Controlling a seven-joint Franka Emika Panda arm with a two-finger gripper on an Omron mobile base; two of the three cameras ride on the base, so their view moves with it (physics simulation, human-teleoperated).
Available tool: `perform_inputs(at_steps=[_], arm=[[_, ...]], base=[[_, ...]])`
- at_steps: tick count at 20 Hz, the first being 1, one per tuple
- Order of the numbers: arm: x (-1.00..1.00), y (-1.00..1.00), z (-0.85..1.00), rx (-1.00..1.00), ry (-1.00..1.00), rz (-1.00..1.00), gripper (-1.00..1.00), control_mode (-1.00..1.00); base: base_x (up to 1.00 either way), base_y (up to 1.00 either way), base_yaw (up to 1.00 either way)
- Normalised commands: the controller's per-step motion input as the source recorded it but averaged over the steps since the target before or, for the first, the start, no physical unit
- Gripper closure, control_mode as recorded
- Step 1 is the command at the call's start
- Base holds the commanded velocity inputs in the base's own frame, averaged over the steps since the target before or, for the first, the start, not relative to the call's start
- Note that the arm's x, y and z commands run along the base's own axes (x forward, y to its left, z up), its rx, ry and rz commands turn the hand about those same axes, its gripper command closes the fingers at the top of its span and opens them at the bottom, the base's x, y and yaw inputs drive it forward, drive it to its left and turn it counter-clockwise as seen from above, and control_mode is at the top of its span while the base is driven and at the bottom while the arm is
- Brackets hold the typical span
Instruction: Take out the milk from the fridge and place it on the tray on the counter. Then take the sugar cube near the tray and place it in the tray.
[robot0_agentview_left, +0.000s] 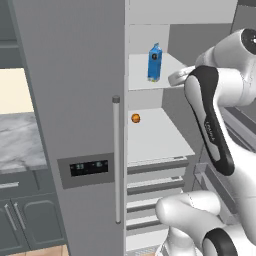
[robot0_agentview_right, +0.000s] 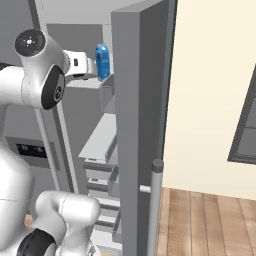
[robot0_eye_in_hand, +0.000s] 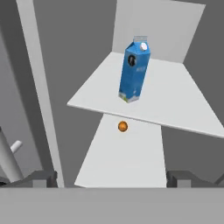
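Observation:
The milk, a small blue gabled carton, stands upright on an upper white shelf of the open fridge. It also shows in the right base view and in the hand view. My gripper is open, its two dark fingertips set wide apart with nothing between them. The hand hovers at the shelf's front right edge, a short way from the carton and not touching it. From the other side, the hand sits just left of the milk. The tray and the sugar cube are out of view.
A small orange ball lies on the shelf below the milk, also seen in the hand view. The fridge's right door stands open beside my arm, and its left door is closed. A marble counter lies at the left.

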Motion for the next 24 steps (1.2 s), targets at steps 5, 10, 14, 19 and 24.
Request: perform_inputs(at_steps=[5, 10, 14, 19, 24], arm=[[0.29, -0.07, 0.13, 0.0, 0.0, 0.03, -1.0, -1.0], [0.42, -0.02, 0.0, 0.0, -0.02, 0.04, -1.0, -1.0], [0.21, -0.04, 0.0, 0.0, -0.11, 0.04, -1.0, -1.0], [0.33, -0.04, 0.0, 0.01, -0.08, 0.0, -1.0, -1.0], [0.41, 0.0, 0.0, 0.0, 0.0, 0.0, -1.0, -1.0]], base=[[0.0, 0.0, 0.0], [0.0, 0.0, 0.0], [0.0, 0.0, 0.0], [0.0, 0.0, 0.0], [0.0, 0.0, 0.0]])
